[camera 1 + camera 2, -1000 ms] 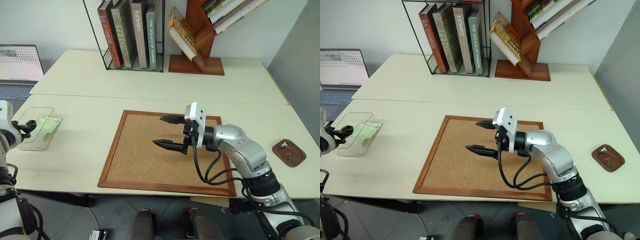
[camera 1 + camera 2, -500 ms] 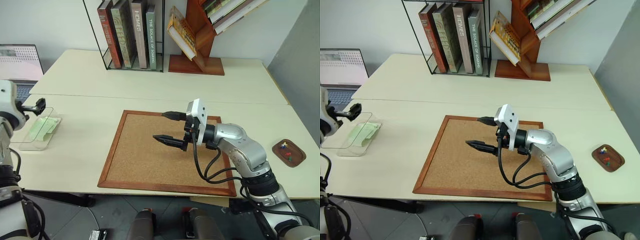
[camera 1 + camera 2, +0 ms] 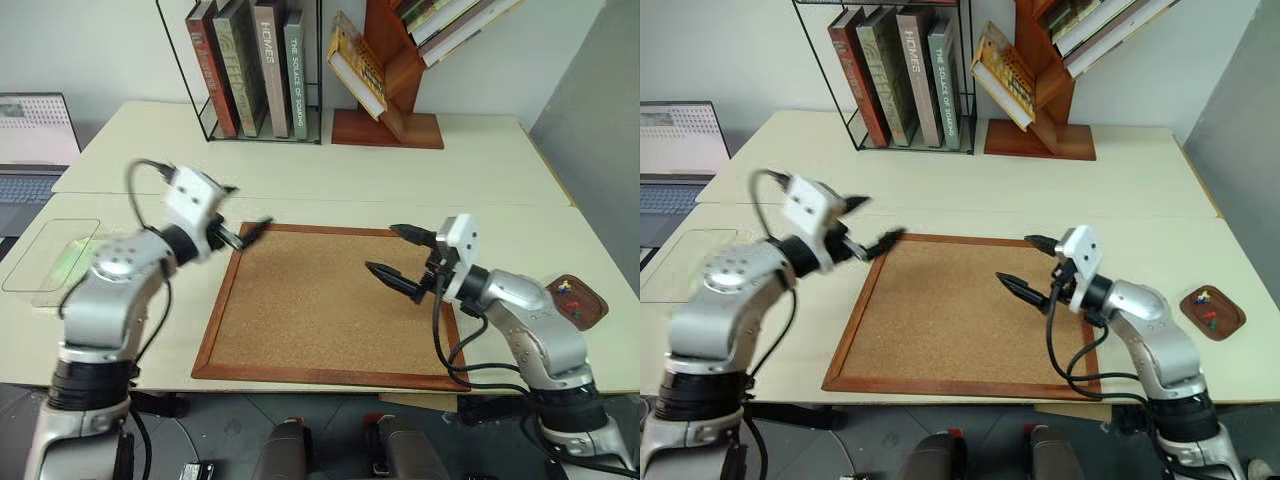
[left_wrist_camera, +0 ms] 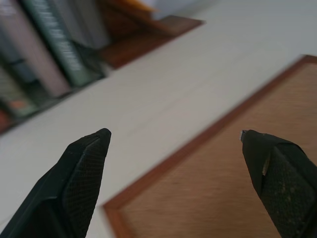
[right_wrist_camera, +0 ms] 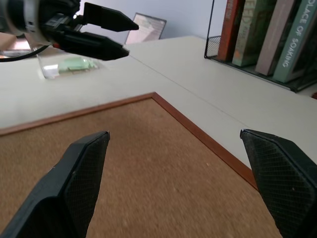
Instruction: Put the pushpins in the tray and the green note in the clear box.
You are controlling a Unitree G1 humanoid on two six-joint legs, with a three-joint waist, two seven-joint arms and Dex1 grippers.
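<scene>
Both goals look met — the green note is lying inside the clear box, well off to the outer side of the left gripper, and the pushpins are sitting in the tray, beyond the right gripper. Each claw is hanging released and empty over the corkboard, facing the other. Next is probably just pulling clear. The pins are too small to count — the box is cut off at the frame edge.

Only readable stuff is on the book spines: one grey book says "HOMES", the green book next to it "THE SOLACE OF SOARING".
</scene>
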